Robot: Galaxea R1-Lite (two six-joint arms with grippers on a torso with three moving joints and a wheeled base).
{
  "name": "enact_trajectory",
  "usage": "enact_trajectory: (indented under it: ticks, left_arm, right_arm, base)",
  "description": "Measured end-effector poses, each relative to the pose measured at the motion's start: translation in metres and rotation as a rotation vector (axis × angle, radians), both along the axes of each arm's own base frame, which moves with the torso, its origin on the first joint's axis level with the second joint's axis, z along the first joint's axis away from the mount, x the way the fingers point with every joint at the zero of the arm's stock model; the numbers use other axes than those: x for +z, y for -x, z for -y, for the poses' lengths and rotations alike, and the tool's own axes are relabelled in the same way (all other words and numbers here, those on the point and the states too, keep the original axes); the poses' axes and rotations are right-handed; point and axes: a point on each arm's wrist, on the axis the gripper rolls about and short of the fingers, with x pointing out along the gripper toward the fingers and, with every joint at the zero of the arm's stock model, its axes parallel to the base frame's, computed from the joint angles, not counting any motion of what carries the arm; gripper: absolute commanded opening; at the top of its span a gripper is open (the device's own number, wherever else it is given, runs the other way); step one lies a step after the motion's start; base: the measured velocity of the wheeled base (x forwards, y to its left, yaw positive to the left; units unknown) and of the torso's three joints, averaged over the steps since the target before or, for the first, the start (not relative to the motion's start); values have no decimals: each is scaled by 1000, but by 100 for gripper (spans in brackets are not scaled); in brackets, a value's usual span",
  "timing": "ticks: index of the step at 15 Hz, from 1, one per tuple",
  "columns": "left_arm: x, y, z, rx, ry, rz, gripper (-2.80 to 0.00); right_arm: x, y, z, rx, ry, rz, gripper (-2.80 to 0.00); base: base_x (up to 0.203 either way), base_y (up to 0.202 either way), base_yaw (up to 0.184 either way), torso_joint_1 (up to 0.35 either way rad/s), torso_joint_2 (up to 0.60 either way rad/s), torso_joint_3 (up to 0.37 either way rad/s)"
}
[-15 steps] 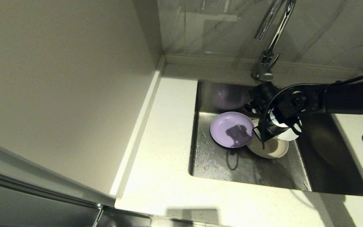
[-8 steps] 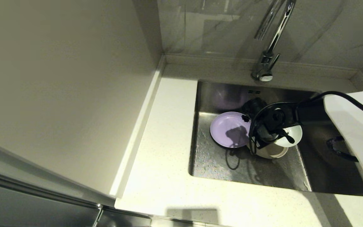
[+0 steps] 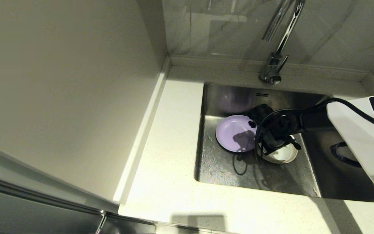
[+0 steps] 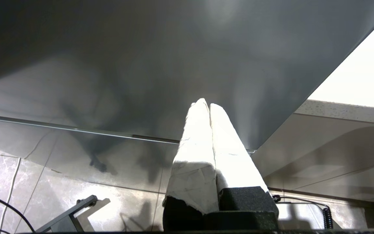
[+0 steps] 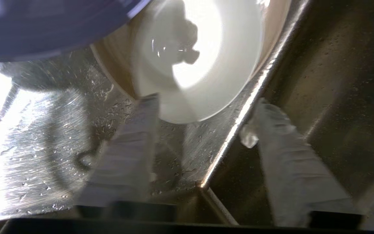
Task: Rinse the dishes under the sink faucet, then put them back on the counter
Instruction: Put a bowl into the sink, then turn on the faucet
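The lilac-purple plate [image 3: 234,131] lies in the left half of the steel sink [image 3: 226,172]. Right of it, the white bowl [image 5: 203,61] sits on the cream-beige plate [image 5: 110,61], both partly hidden under my right arm in the head view. My right gripper [image 5: 205,100] hangs low in the basin, open, its fingers [image 5: 131,146] spread wide. One fingertip reaches the bowl's rim, and nothing is held between the fingers. The chrome faucet [image 3: 276,52] stands behind the basin. My left gripper [image 4: 205,104] is shut and parked below the counter edge.
The speckled counter [image 3: 170,136] runs left of and in front of the basin, bounded by a wall on the left. The right arm's white link [image 3: 362,143] and black cable cross the sink's right half. Water drops cover the sink floor.
The right gripper came down into the basin with the white bowl. The bowl now rests on the beige plate, and the fingers stand open and apart from it.
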Motion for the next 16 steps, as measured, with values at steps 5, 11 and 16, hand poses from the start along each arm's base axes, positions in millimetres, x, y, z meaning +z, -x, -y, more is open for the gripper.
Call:
enact_trajectory:
  ticks: [5,11,16]
  left_arm:
    - [0,0,0,0,0,0,-280]
    - [0,0,0,0,0,0,-280]
    - [0,0,0,0,0,0,-280]
  right_arm:
    - [51,20,6,-21,-50,110,-280]
    - [151,76,47,-39,-218,335,-280]
    - [224,81,65,-178,-524,716,-280]
  base:
    - [0,0,0,0,0,0]
    - [0,0,0,0,0,0]
    - [0,0,0,0,0,0]
